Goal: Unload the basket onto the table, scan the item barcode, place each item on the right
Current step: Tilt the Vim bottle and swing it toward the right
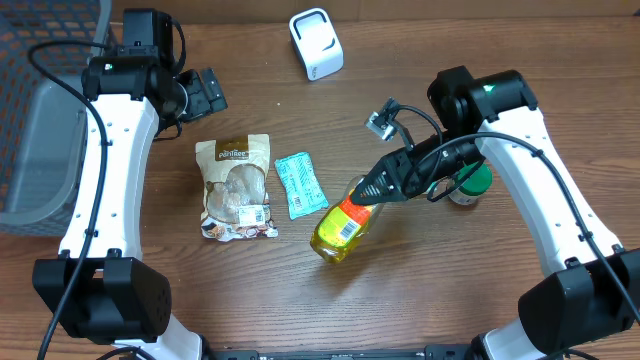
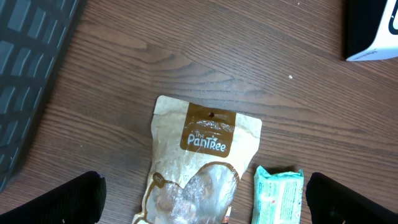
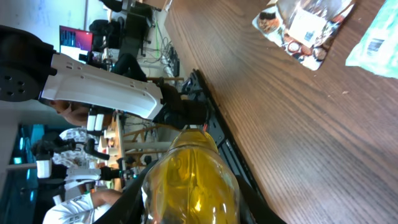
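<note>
Currently my right gripper [image 1: 375, 188] is clenched on the bottle [image 1: 340, 228], tilted mid-table with its barcode facing up. Left gripper [image 1: 207, 92] is released, near the pouch [image 1: 236, 187]. Scan not yet done. Next move: carry the barcode across to face the scanner [image 1: 316, 43].

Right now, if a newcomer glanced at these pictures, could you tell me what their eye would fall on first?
Most likely the yellow bottle near the middle of the table, tilted in the grip of the right gripper, its barcode label facing up. Next come the brown snack pouch and teal packet, side by side to its left near the open left gripper, and the white scanner at the far edge.
</note>
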{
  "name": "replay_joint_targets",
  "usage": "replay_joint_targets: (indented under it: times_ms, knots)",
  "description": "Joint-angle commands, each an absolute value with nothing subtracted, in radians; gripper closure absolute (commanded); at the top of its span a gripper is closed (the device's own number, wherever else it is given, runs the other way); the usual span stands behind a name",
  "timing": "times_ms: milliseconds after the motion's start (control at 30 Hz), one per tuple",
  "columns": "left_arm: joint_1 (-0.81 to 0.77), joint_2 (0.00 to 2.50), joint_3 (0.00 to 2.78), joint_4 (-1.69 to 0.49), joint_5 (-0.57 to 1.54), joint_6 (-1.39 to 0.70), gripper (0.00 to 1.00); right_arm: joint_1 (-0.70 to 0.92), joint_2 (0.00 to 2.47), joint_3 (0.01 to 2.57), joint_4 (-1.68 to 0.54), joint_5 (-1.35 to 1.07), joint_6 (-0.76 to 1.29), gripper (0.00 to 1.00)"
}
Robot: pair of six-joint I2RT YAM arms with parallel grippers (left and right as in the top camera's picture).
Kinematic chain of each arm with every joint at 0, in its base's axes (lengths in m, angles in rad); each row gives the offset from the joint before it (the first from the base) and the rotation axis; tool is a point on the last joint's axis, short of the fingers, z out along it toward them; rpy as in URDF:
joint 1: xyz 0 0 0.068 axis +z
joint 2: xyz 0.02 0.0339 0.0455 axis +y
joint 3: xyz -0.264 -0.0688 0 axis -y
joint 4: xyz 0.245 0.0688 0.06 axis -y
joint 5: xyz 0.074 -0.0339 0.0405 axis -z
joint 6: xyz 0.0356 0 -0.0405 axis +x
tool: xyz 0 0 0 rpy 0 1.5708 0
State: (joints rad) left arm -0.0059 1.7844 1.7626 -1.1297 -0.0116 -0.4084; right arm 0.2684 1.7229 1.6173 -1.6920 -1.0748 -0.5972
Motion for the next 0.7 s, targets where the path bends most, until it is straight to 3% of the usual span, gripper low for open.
replay_joint_targets:
  times_ms: [0,667]
  knots:
    - [-0.007,1.773,1.781,-1.129,-0.01,-0.396,0.0,0.266,1.687,1.622,-1.694,-1.135,-0.63,0.89]
    - [-0.007,1.773,1.781,-1.129,-0.01,-0.396,0.0,0.266,1.687,1.622,-1.694,-1.152,-0.637,0.89]
